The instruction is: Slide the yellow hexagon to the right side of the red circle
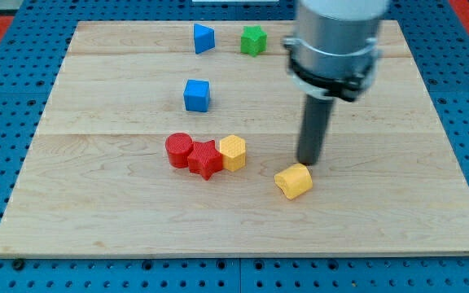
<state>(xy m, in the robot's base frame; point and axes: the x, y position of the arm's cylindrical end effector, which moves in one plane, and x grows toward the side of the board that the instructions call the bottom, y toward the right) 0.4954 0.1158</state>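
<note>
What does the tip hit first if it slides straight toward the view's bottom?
Most likely the yellow block: my tip sits just above its upper right edge, seemingly touching or nearly so. Depth is unclear, so it could catch only that corner.

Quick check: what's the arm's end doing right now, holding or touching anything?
My tip: a bare rod, holding nothing; just above the yellow block, contact unclear, well right of the yellow hexagon.
</note>
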